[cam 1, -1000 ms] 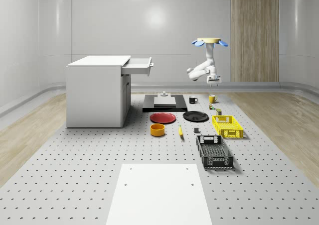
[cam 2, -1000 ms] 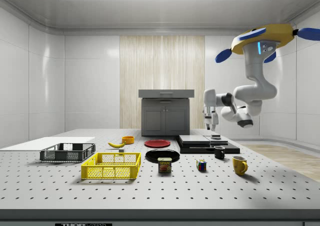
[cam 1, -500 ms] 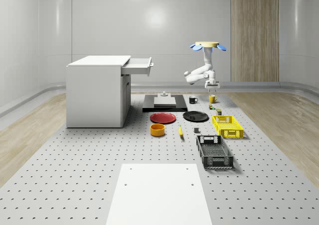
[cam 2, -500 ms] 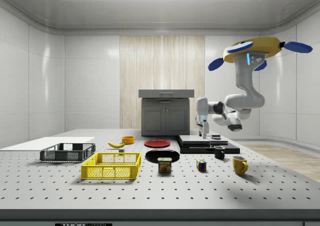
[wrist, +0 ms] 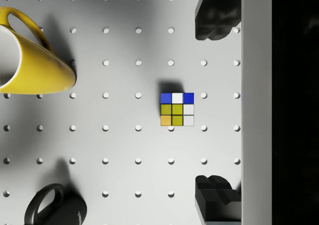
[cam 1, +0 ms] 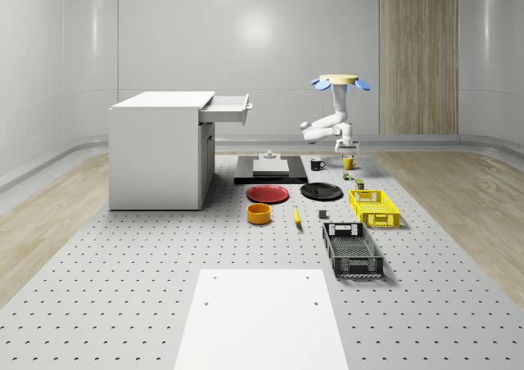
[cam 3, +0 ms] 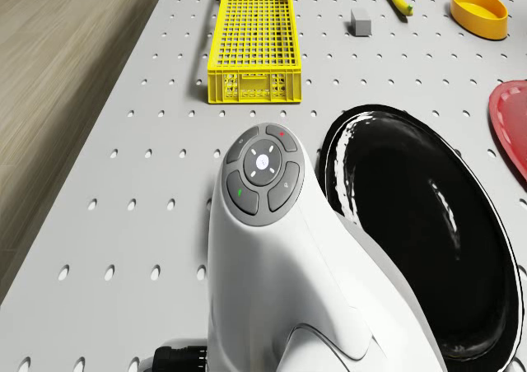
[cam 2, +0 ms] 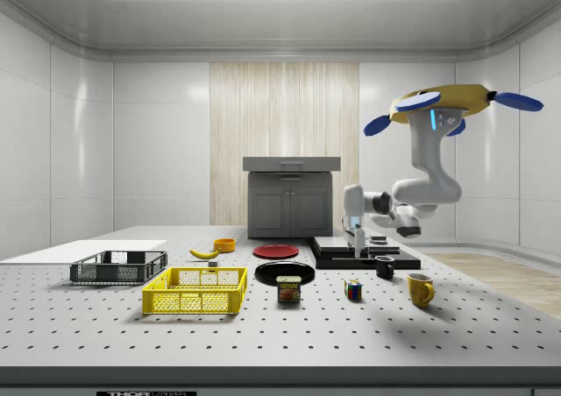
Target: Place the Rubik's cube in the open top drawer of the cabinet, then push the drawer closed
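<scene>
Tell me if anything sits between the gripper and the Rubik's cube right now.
Nothing visible does. The gripper hangs open above the Rubik's cube under the hovering drone; the yellow mug and black mug stand apart from the cube.

Bare pegboard rings the Rubik's cube point(wrist: 177, 109) below the open-fingered gripper point(wrist: 218, 110), with the yellow mug point(wrist: 31, 60) and black mug point(wrist: 57, 207) standing well apart from it and the gripper's point(wrist: 294, 105) own body showing just beyond the fingers point(wrist: 215, 21).
</scene>
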Robot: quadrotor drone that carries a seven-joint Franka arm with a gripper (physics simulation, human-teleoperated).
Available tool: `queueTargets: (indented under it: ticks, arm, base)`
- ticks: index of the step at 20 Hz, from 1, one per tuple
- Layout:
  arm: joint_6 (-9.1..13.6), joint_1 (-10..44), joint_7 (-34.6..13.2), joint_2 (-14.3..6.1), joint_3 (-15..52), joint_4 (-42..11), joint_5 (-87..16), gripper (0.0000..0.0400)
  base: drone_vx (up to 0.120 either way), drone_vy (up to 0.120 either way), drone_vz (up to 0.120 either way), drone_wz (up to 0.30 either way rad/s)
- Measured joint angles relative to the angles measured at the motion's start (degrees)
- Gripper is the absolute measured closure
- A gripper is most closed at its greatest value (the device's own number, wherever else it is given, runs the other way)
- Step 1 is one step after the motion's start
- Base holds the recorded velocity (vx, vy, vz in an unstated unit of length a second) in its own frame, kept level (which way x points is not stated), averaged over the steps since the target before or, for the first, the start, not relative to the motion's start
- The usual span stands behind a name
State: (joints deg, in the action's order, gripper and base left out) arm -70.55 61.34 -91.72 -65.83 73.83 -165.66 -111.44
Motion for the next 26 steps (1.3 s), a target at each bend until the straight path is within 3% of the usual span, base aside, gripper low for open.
queueTargets:
  ticks: [20, 26]
  arm:
    - [-4.9, 1.8, -1.7, -5.4, 1.6, 0.4, 2.8, 0.0]
    - [-7.3, 1.9, -1.7, -7.3, -0.2, 0.8, 1.4, 0.0]
  base:
    - [0.0, -0.008, -0.12, 0.0]
    - [0.0, 0.0, 0.0, 0.0]
